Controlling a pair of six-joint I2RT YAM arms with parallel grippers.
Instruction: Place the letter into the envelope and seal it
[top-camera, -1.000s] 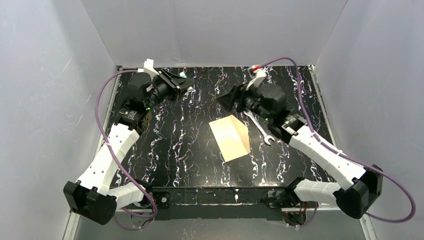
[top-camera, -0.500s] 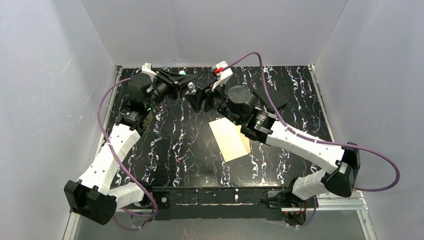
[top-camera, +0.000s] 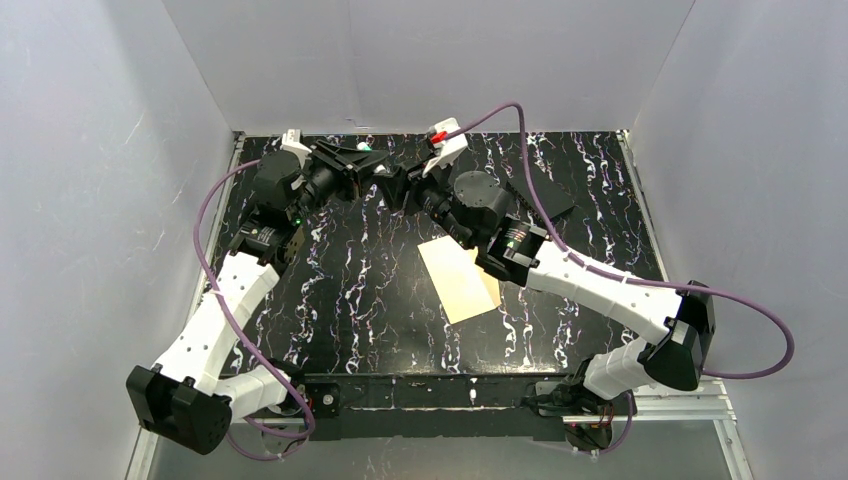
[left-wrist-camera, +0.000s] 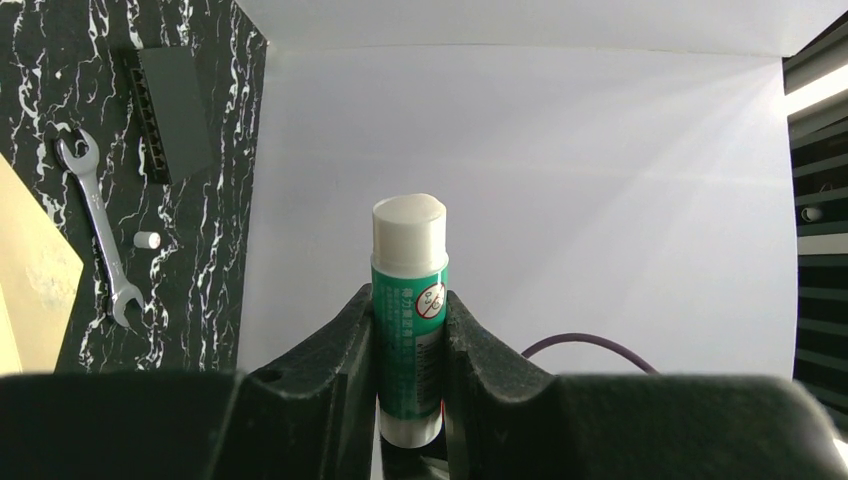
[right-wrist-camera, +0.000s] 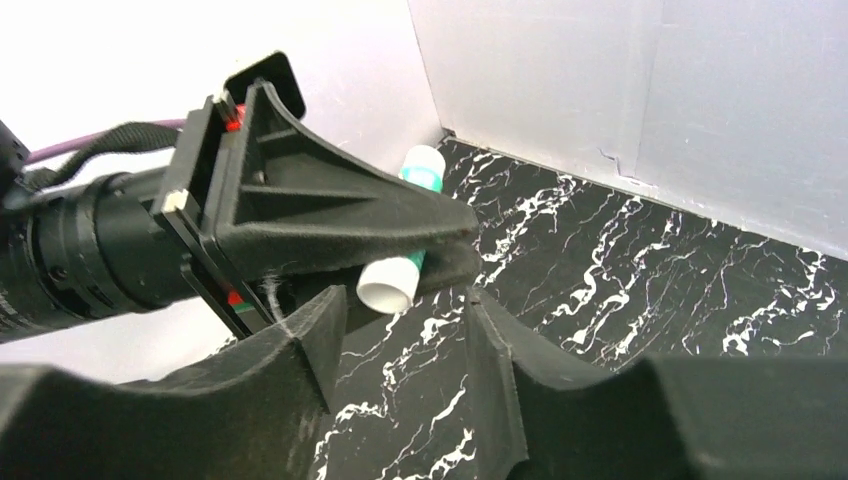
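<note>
My left gripper (left-wrist-camera: 410, 300) is shut on a green-and-white glue stick (left-wrist-camera: 410, 260) and holds it in the air at the back of the table (top-camera: 330, 290). In the top view the left gripper (top-camera: 372, 165) is nose to nose with my right gripper (top-camera: 395, 186). My right gripper (right-wrist-camera: 403, 300) is open, and the stick's white end (right-wrist-camera: 388, 283) sits just past its fingertips, between them. A flat cream and tan paper, the envelope (top-camera: 458, 280) with a tan part along its right side, lies at mid-table under my right arm. Its tan edge (left-wrist-camera: 30, 285) shows in the left wrist view.
A flat black block (top-camera: 548, 192) lies at the back right, also seen in the left wrist view (left-wrist-camera: 170, 110). A steel wrench (left-wrist-camera: 97, 225) and a small white cap (left-wrist-camera: 147, 240) lie beside the paper. White walls close in the back and both sides.
My right arm swung from the right side to the back left, bringing its open gripper up to the glue stick. It now covers the wrench in the top view. The left gripper stayed put.
</note>
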